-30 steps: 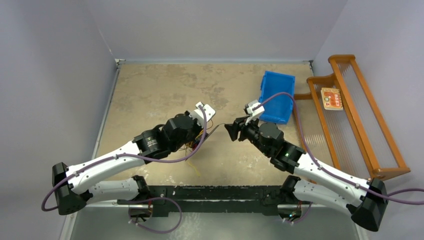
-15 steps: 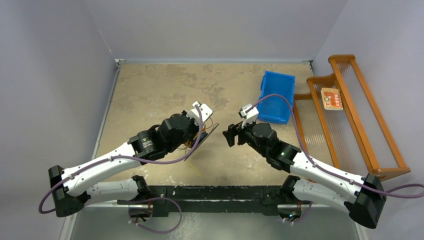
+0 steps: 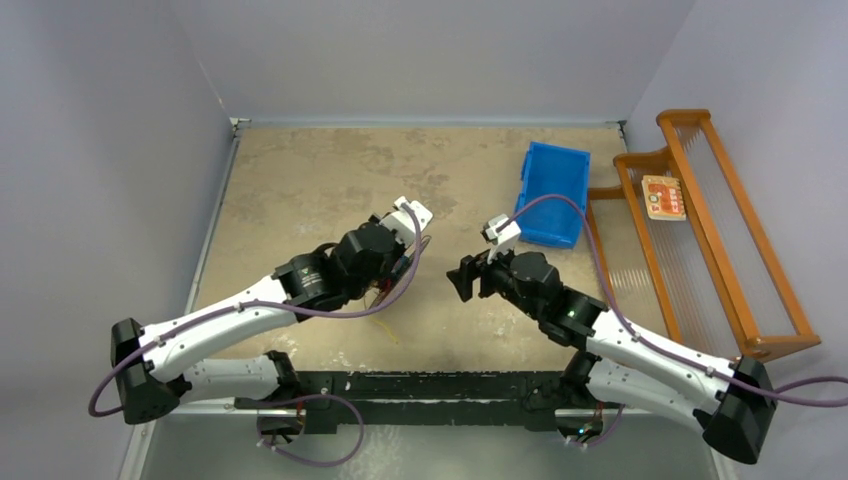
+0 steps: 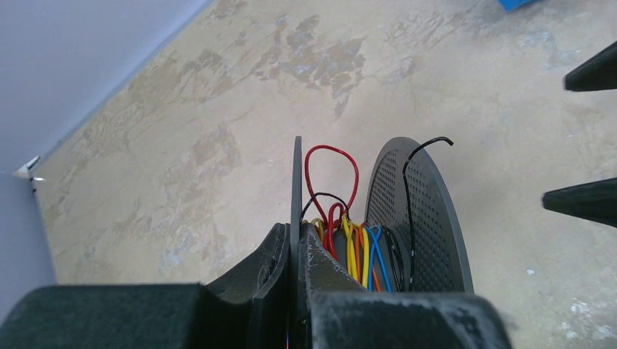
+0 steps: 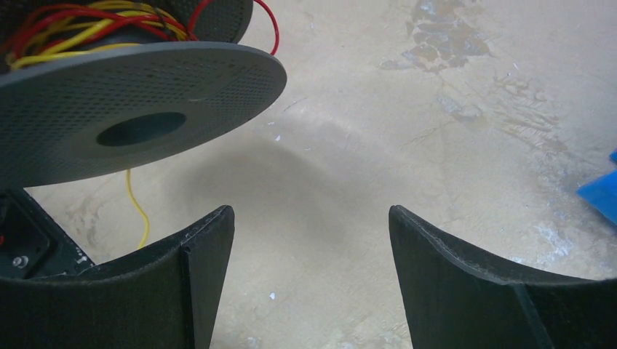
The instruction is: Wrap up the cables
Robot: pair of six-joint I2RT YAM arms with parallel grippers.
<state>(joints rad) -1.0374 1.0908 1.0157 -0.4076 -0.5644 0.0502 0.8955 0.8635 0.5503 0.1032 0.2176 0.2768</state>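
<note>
My left gripper (image 4: 296, 234) is shut on one thin flange of a black two-flanged spool (image 4: 416, 218) and holds it above the table. The cables (image 4: 351, 251), red, yellow, orange, blue and black strands, are wound on its core. A red loop (image 4: 331, 150) and a black strand (image 4: 409, 190) stick out loose. In the right wrist view the spool (image 5: 145, 80) is at upper left with the cables (image 5: 87, 22) on it, and a yellow strand (image 5: 137, 207) hangs below. My right gripper (image 5: 311, 218) is open and empty, just right of the spool. From above, the left gripper (image 3: 408, 262) and the right gripper (image 3: 462, 276) face each other.
A blue bin (image 3: 550, 195) stands at the back right, with its corner in the right wrist view (image 5: 600, 189). A wooden rack (image 3: 700, 220) with a small card lies along the right edge. A loose yellow strand (image 3: 388, 335) trails on the table under the left arm.
My right gripper has drawn back a little toward the near edge. My left wrist has shifted slightly with the spool still in its grip.
</note>
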